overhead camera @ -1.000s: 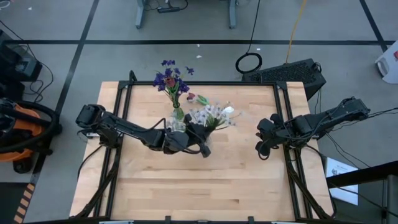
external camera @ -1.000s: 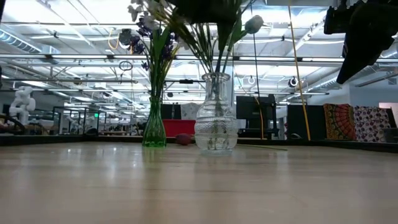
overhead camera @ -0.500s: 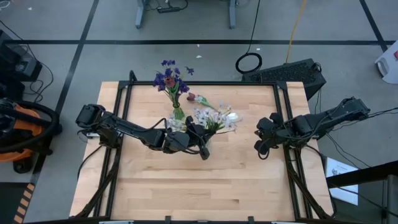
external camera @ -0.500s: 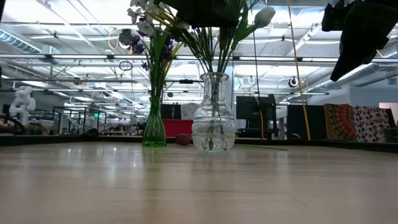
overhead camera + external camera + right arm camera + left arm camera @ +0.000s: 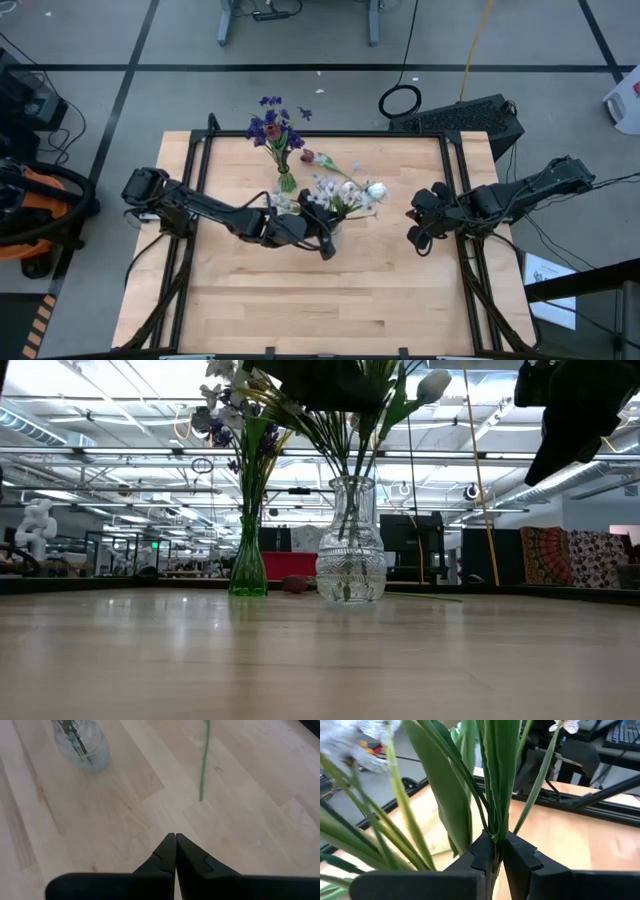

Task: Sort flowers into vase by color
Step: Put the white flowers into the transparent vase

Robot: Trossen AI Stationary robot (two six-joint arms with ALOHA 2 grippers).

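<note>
A clear glass vase (image 5: pixel 350 560) stands mid-table with white flowers in it, a white tulip bud (image 5: pixel 376 188) among them. My left gripper (image 5: pixel 326 232) reaches in from the left above the vase's mouth and is shut on their green stems. To the vase's far left, a green vase (image 5: pixel 248 565) holds purple flowers (image 5: pixel 270 125). A dark red tulip (image 5: pixel 308 156) lies flat on the table behind the clear vase. My right gripper (image 5: pixel 413 238) hangs shut and holds nothing, above the table's right part. My left gripper pinches a few green stems (image 5: pixel 494 822) of the white flowers between its two fingers (image 5: pixel 482 847), above the vase's neck. The fingers come nearly level from the table's left and lie across the stems. The stems stand about upright, their lower ends inside the clear vase (image 5: pixel 348 520).
The red tulip's stem (image 5: pixel 204 765) runs along the table toward the right, near the clear vase (image 5: pixel 82 745). Bare wood lies across the whole near half of the table (image 5: pixel 330 300). Black frame rails (image 5: pixel 465 230) border the left and right sides.
The left wrist has turned a little. The white flowers have swung with it: the tulip bud has moved toward the table's right and near edge. The clear vase has stayed on the table.
</note>
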